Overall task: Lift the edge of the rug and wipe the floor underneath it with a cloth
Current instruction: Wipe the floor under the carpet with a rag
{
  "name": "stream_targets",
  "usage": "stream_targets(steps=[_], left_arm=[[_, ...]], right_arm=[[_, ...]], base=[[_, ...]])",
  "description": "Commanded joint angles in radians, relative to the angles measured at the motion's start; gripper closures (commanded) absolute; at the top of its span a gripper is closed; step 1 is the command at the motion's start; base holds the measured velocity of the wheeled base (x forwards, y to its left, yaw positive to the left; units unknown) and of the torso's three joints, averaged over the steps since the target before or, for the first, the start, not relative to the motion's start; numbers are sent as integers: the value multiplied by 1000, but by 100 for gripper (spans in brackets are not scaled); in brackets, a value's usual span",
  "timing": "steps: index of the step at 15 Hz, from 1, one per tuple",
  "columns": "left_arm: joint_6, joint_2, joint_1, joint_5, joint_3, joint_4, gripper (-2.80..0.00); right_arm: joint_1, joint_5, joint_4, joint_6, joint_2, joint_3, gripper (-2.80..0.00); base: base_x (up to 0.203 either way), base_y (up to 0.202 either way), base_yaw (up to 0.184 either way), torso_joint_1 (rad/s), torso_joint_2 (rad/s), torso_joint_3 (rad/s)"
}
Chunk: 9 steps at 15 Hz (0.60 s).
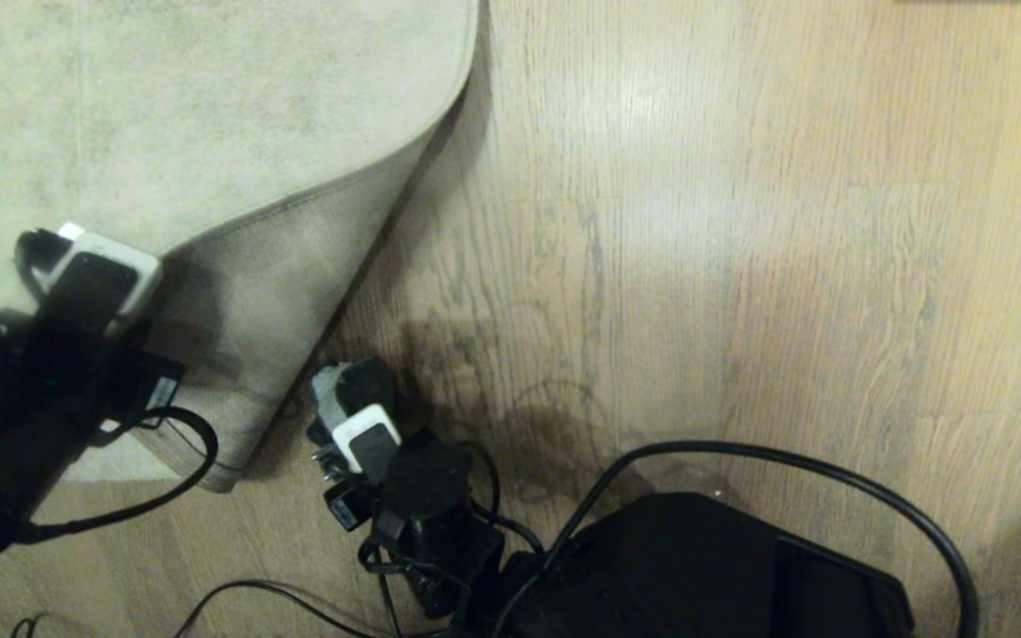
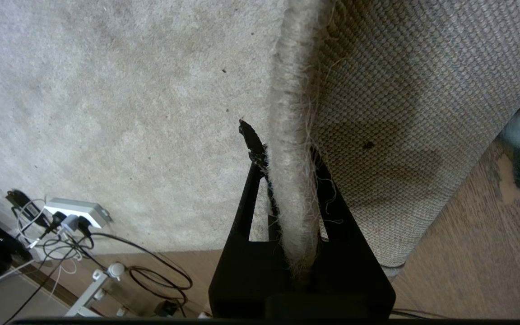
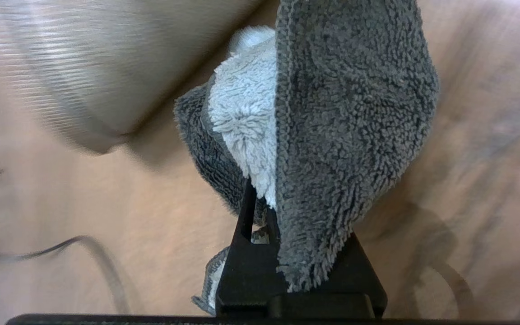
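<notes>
Both arms are matte black with white-and-black rectangular wrist housings. The left gripper (image 2: 287,180) and right gripper (image 3: 264,212) each end in slim black tapering fingers on a broad wedge-shaped black base. Thick black cables (image 1: 830,478) loop over the glossy black robot base (image 1: 697,567).

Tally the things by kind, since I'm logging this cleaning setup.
Rugs: 1, the rug
Cloths: 1, the cloth
Grippers: 2, the left gripper and the right gripper
Power strips: 1, the power strip
Total: 5

The cloth (image 3: 341,113) covers one right tool (image 3: 282,212) finger; the floor (image 3: 490,135) blurs.
</notes>
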<state>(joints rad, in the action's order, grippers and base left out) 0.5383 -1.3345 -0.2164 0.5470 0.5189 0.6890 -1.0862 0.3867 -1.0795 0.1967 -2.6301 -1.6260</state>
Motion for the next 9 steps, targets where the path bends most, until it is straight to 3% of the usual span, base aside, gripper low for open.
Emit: stream_targets(steps=[1, 9], left_arm=[[3, -3, 2, 6, 0, 4, 0], [5, -3, 0, 5, -5, 4, 0]], right_arm=[[26, 9, -10, 4, -45, -53, 0], [141, 12, -1, 25, -25, -154, 0]], base=[[0, 0, 0, 0, 0, 0], [0, 0, 0, 0, 0, 0]])
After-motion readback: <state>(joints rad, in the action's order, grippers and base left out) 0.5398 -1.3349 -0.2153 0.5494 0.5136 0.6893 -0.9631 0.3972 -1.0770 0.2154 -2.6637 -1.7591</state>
